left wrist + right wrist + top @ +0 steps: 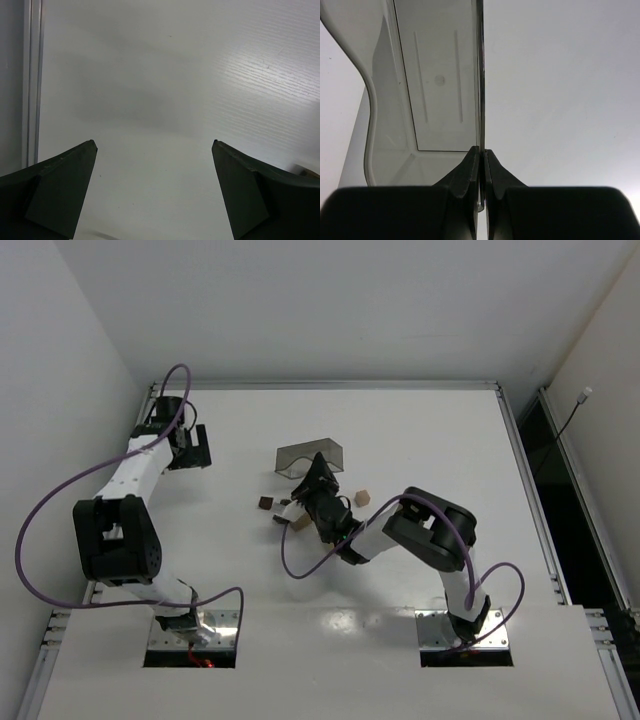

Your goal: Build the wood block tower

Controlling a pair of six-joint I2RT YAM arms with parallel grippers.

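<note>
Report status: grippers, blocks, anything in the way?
Left gripper open, empty. Right gripper shut on the bin wall. Blocks scattered loose, none stacked. Bin stands just beyond them.

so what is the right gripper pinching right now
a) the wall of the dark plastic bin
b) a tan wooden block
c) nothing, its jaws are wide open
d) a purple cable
a: in the right wrist view the right gripper is closed with the thin side wall of the bin clamped between its fingers.
</note>
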